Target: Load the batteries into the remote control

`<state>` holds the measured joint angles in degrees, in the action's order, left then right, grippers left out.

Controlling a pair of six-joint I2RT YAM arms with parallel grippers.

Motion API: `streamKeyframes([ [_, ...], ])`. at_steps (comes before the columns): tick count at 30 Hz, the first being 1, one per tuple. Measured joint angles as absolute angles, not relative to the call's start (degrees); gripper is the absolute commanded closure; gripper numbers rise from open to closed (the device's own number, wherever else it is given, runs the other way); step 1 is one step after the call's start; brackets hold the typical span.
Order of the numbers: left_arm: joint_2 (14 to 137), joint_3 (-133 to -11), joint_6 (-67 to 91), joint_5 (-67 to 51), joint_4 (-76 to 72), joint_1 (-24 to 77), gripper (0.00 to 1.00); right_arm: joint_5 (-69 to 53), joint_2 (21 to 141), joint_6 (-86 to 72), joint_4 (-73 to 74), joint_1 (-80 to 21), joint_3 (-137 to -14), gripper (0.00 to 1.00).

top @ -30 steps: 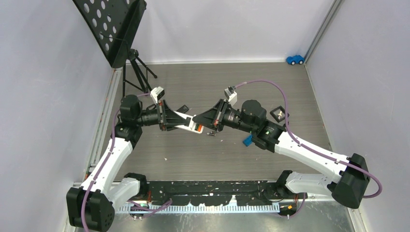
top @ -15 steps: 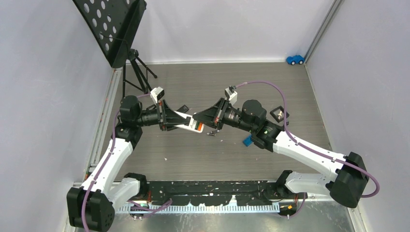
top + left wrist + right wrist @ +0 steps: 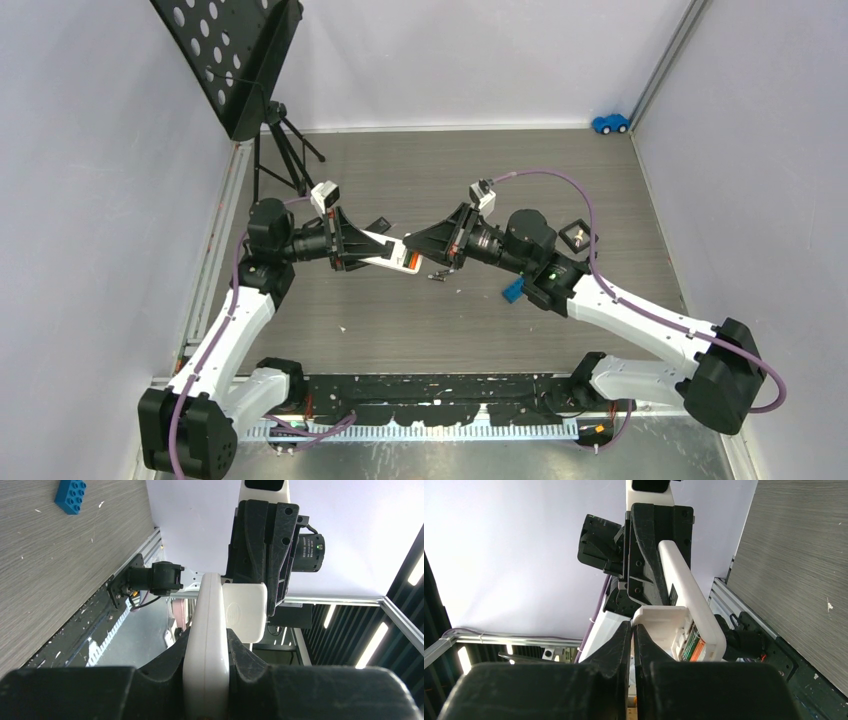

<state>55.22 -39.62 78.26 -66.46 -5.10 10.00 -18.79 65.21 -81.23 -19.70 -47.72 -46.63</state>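
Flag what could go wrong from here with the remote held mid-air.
1. The cover sits ajar on the remote, with the batteries showing in the open bay: they may drop out.
2. The right pincer has near-shut tips at the cover's edge only; it may slip off.
3. The left pincer clamps the remote at one end, so a push may twist it.

Closed in on three sides by plain pale walls (image 3: pixel 480 60), over a grey wood-grain floor (image 3: pixel 450 330), with a black perforated music stand (image 3: pixel 235 60) in the far left corner, a small blue toy car (image 3: pixel 610 123) far right, and what look like ceiling light strips (image 3: pixel 372 642) beyond.
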Motion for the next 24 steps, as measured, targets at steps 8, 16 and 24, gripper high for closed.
streamKeyframes([
  [8, 55.27, -39.16, 79.09, -66.00, -5.10, 10.00, 1.00, -18.63, 63.88, -80.99, -18.26, -47.11, -45.63, 0.82],
  [16, 55.57, -38.72, 79.09, -65.95, -5.50, 9.72, 1.00, -17.41, 61.06, -78.28, -11.90, -46.46, -45.43, 0.81],
  [24, 55.96, -38.09, 79.00, -65.56, -5.76, 9.65, 1.00, -17.21, 60.88, -76.09, -5.91, -45.95, -45.69, 0.77],
])
